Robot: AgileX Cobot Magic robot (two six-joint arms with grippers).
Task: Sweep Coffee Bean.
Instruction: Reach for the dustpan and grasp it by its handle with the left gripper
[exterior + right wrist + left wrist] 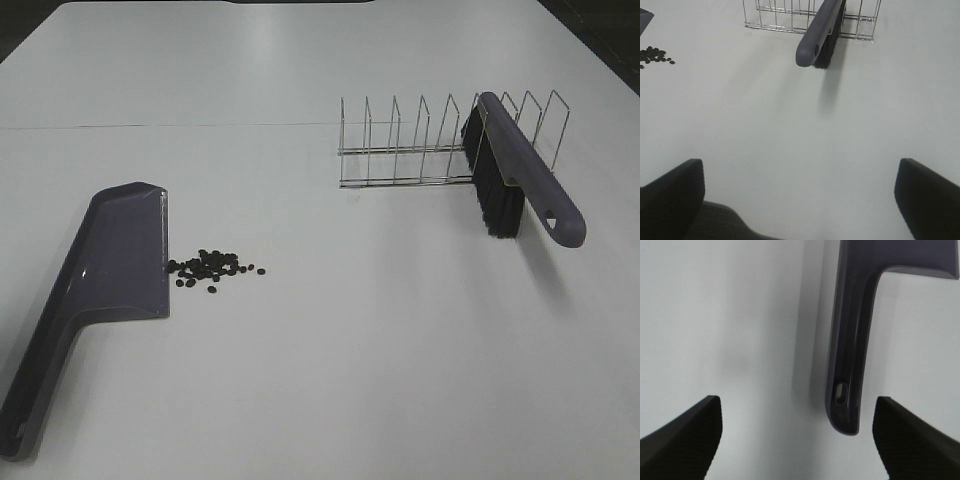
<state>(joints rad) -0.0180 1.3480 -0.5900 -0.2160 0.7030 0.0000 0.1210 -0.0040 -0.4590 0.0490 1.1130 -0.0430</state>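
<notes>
White table held beans just beside the dustpan.
Brush leaned in the rack; your left gripper and right gripper gaped wide, empty.

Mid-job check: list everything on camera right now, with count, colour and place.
Table: one, white, under everything.
Dustpan: one, purple, front left, lying flat, handle toward the front edge.
Beans: roughly two dozen, dark brown-black, loose cluster just off the dustpan's right edge.
Rack: one, silver wire, right of centre, toward the back.
Brush: one, purple handle with black bristles, propped in the rack near its right end.
Left gripper: open, empty, over the dustpan's handle end.
Right gripper: open, empty, short of the brush.
</notes>
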